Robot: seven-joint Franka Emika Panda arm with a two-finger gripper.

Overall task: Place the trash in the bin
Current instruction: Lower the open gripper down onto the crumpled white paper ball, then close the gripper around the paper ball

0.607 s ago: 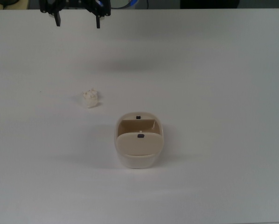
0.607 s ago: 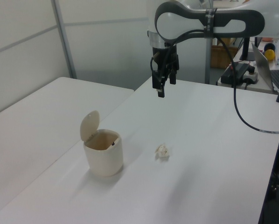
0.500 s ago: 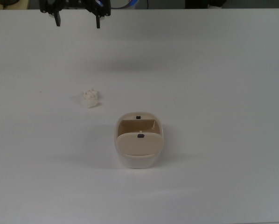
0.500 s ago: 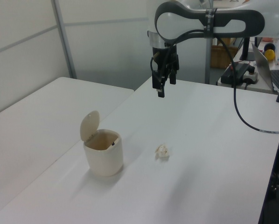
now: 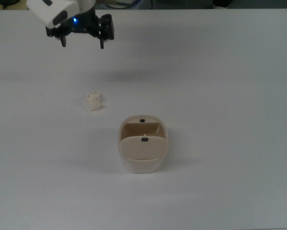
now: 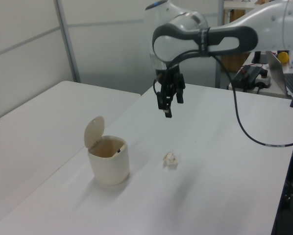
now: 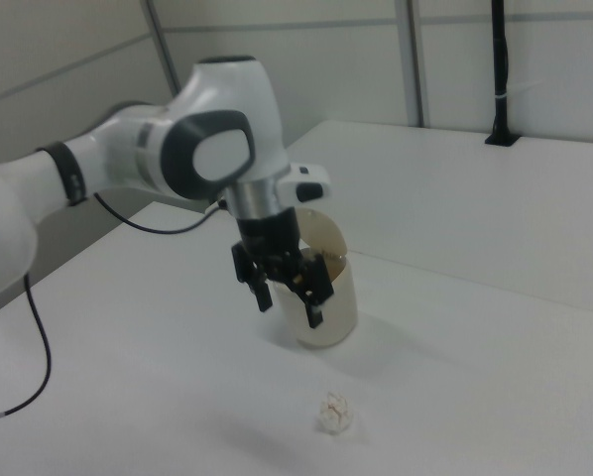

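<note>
The robot arm's black two-finger end effector (image 5: 82, 44) hung above the white worktop (image 5: 220, 96), its fingers spread wide and empty. In the top view, the small crumpled off-white paper wad (image 5: 93, 101) lay at 10 o'clock from the beige rounded plastic bin (image 5: 143, 149), near it but apart, the bin's flap lid raised.
</note>
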